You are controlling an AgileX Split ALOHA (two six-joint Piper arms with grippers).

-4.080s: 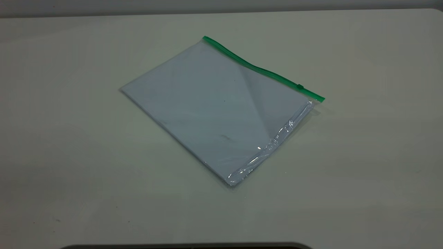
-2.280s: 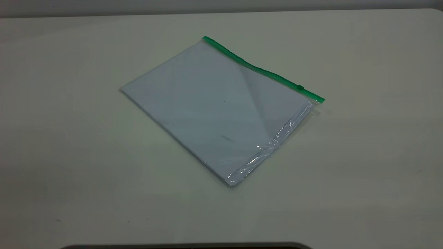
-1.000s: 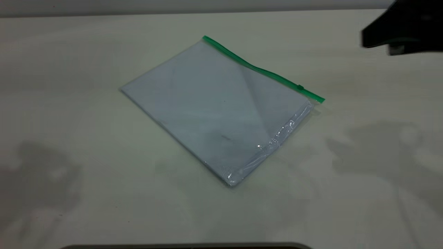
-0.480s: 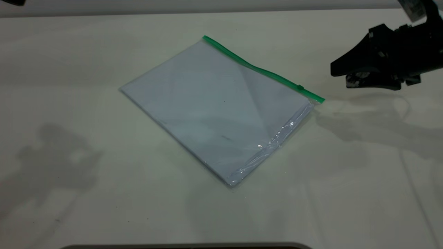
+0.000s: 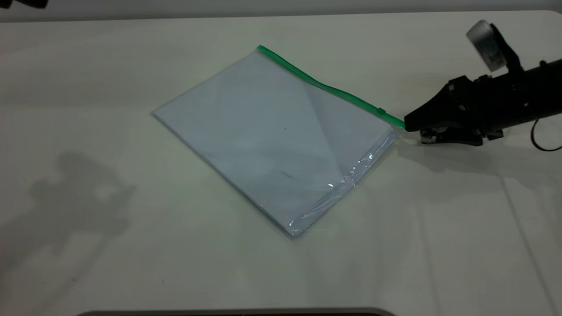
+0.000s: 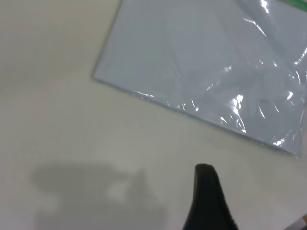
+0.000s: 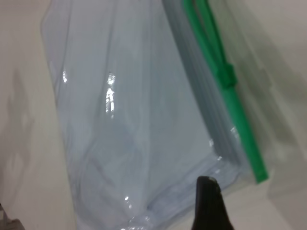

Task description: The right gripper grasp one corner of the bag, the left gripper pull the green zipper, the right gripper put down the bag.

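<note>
We see the bag (image 5: 281,140) lying flat on the desk (image 5: 88,245), turned at an angle so the green zipper (image 5: 325,85) runs along its far edge, with the slider (image 5: 381,111) near the right-hand end. We judge that layout suits the plan: the corner beside the slider points toward the right gripper (image 5: 407,124), whose tip sits low at that corner, seemingly touching it. Its jaws are open, not closed on the plastic. The left gripper (image 6: 207,201) hangs above bare desk near the bag's opposite side, barely visible in the exterior view's corner, jaws also open.
</note>
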